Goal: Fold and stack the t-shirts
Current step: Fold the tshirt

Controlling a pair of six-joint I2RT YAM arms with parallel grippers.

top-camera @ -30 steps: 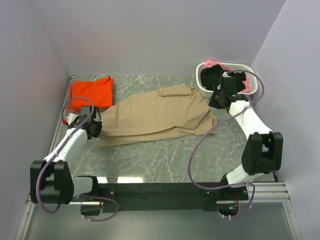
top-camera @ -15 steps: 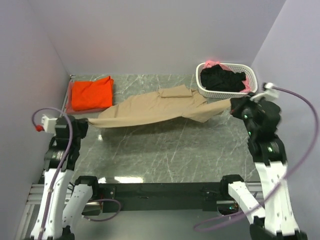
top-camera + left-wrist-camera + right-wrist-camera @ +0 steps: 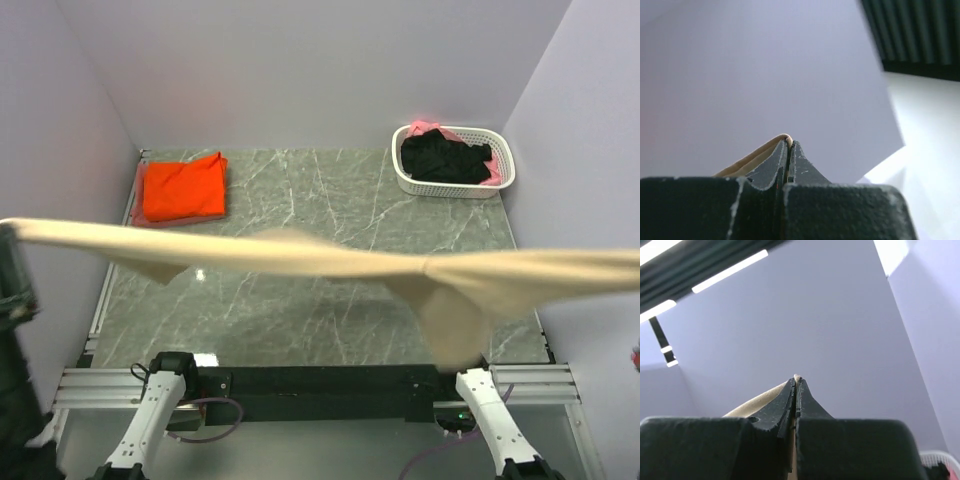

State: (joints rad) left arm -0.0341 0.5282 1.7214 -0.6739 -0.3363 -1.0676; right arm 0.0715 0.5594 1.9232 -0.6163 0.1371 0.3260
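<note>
Mid-air: 1 tan t-shirt [image 3: 300,258] | table [image 3: 330,200]: 1 orange t-shirt [image 3: 182,187], 1 basket [image 3: 450,189]

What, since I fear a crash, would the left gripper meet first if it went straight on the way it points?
Probably the plain purple wall: beyond the left gripper, shut on the tan shirt, the wrist view shows nothing nearer, though depth is unclear.

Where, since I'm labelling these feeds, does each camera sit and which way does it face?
Top external: above and behind, looking down on the table and the airborne tan shirt; arm bases at the bottom.
Left wrist: on the left arm, aimed up at a wall; left gripper shut.
Right wrist: aimed up at wall and ceiling lights; right gripper shut.
Shared: both wrist views show the tan shirt pinched.
</note>
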